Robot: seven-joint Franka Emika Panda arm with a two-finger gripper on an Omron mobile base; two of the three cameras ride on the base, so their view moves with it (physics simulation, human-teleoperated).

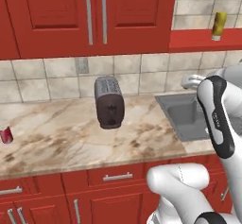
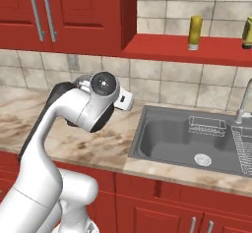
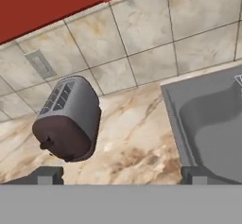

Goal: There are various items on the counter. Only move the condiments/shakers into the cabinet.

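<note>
- Gripper point(image 3: 121, 173): in the hand view the 2 dark finger tips sit wide apart at the bottom corners with nothing between them, so the pincer is spread and empty.
- Hand camera looks down on the counter point(image 3: 137, 142) between the toaster point(image 3: 68, 121) and the sink point(image 3: 212, 124); judged, the arm is between carries, not reaching for anything.
- Mustard bottle point(image 2: 195, 32) stands upright on the cabinet point(image 2: 197, 47), the open red shelf above the sink; it counts as stowed.
- A second yellow bottle with a dark label point(image 2: 247, 33) stands upright on the same shelf at the right edge of the right base view, well apart from the first and partly cropped.
- Grey shaker: location cannot be told from these pictures.
- Soda can point(image 1: 6, 135) stands at the far left of the counter, well apart from the toaster; it is no condiment, so judged it should stay there.
- Materials: counter is glossy veined marble, flat; shelf is smooth red board with a tiled back; bottles are slim smooth cylinders, easy to pinch but likely to tip.
- Toaster: rounded dark grey shell, 2 slots on top, a knob on its end face.
- Sink: matte grey basin with a drain and a wire rack.
</note>
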